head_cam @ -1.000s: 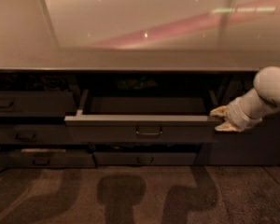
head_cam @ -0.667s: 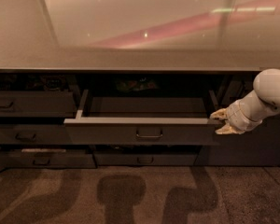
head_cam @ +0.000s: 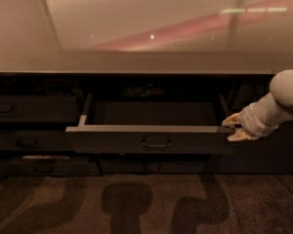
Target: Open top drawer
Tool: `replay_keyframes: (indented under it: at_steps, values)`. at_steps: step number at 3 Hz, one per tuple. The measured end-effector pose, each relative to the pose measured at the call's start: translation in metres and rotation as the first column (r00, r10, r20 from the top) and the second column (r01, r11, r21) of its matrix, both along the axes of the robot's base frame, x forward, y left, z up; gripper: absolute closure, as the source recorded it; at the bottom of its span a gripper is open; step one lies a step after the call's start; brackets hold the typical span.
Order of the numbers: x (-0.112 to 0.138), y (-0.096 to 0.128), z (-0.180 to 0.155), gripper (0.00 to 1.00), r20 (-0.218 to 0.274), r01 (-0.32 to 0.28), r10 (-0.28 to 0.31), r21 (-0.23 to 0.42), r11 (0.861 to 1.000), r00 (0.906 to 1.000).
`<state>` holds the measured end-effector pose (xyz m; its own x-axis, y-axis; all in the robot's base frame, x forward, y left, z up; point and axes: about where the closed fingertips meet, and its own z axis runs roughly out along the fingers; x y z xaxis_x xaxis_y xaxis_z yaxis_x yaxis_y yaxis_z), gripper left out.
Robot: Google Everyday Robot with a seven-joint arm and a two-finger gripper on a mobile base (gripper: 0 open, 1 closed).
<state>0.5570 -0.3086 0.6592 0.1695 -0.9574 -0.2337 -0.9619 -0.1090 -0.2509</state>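
The gripper (head_cam: 234, 128) sits at 3 o'clock in the view, on a pale arm (head_cam: 278, 104) entering from the right edge. Its two fingers (head_cam: 230, 120) are parted, one above the other, with a dark gap between them; they touch the drawer's end, and whether they grip it cannot be told.

At 9 o'clock from the gripper, right beside it, the top drawer (head_cam: 112, 140) stands pulled out: a wide dark grey flat front, a lighter top rim, a small loop handle (head_cam: 156, 142) at centre, and a shallow shadowed interior behind.

The recess above the drawer is dark and its contents are unreadable. Narrower drawer fronts (head_cam: 29, 109) lie at 9 o'clock, cut off by the left edge. The countertop (head_cam: 136, 62) overhangs at 12 o'clock; open carpet (head_cam: 263, 204) spreads at 6 o'clock
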Motion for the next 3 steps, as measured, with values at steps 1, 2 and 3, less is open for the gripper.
replay_keyframes:
  at_steps: [1, 2, 3]
  values:
    - [-0.0136, -0.0035, 0.0563, 1.00, 0.074, 0.009, -0.009, 0.008, 1.000, 0.9972]
    - [-0.0136, -0.0035, 0.0563, 1.00, 0.074, 0.009, -0.009, 0.008, 1.000, 0.9972]
    - [-0.0130, -0.0034, 0.0525, 1.00, 0.045, -0.029, 0.025, 0.088, 0.996, 0.9987]
